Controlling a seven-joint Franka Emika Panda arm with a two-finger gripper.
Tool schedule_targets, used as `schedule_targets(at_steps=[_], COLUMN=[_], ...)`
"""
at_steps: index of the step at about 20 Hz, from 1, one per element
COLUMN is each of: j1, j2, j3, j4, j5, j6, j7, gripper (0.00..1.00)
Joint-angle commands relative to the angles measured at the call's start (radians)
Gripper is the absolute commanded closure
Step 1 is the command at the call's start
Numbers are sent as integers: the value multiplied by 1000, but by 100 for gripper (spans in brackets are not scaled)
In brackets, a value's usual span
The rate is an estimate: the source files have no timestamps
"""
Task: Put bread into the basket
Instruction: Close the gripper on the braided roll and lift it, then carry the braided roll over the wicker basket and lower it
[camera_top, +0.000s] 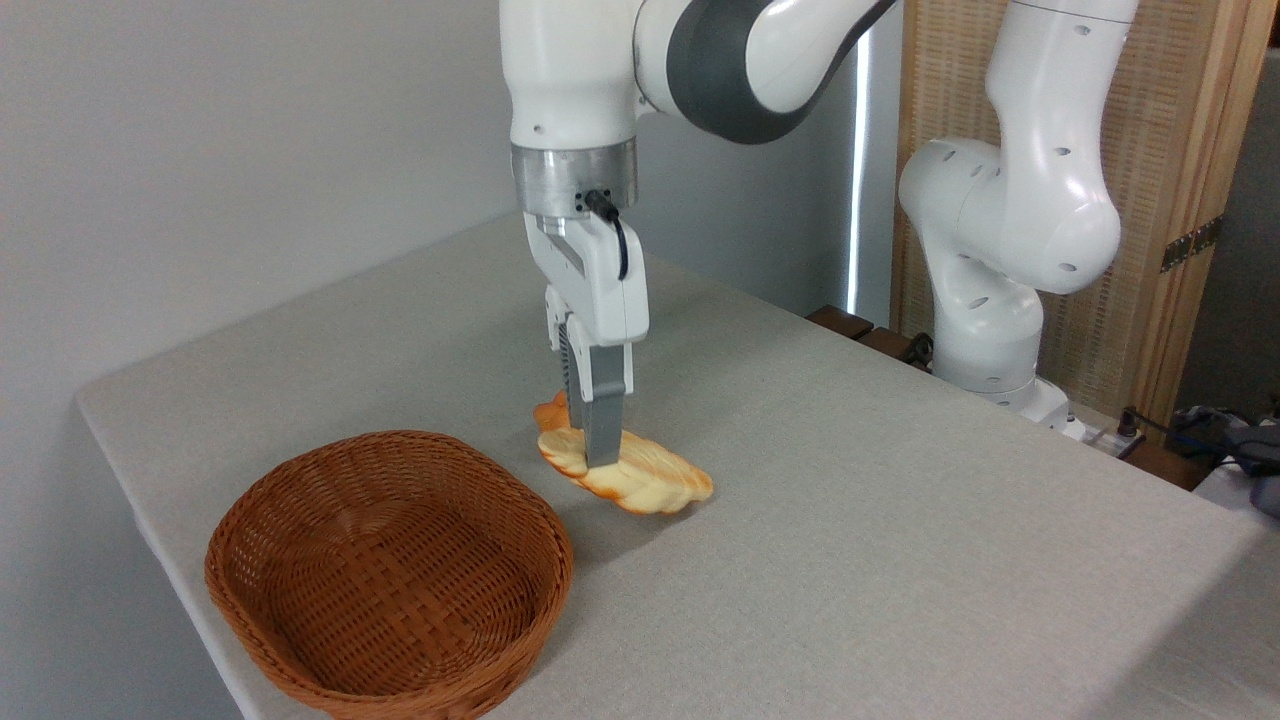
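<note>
From my seat I see the grey cloth-covered table running back to a plain pale wall. At right stands a light wooden screen with woven cane panels — dark metal hinge on its frame. Past the table's far right edge lie black cables.

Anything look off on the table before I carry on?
Nothing stands out. The basket sits upright and empty near the table corner. The gripper holds the left end of the bread above the table, which looks whole. No spills or damage show.
</note>
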Motion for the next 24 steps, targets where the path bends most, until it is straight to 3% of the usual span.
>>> schedule_targets(at_steps=[1,11,14,21,22,24], j1=[-6,-6,-7,-6,-4,-4], j2=[-8,67,81,158,176,207], j3=[10,3,1,7,9,10], j4=[57,238,241,238,238,238], j5=[-50,-114,-146,-156,-156,-156], j6=[-24,-1,108,257,269,273], j7=[5,-1,-1,-1,-1,-4], gripper=[65,66,66,66,63,27])
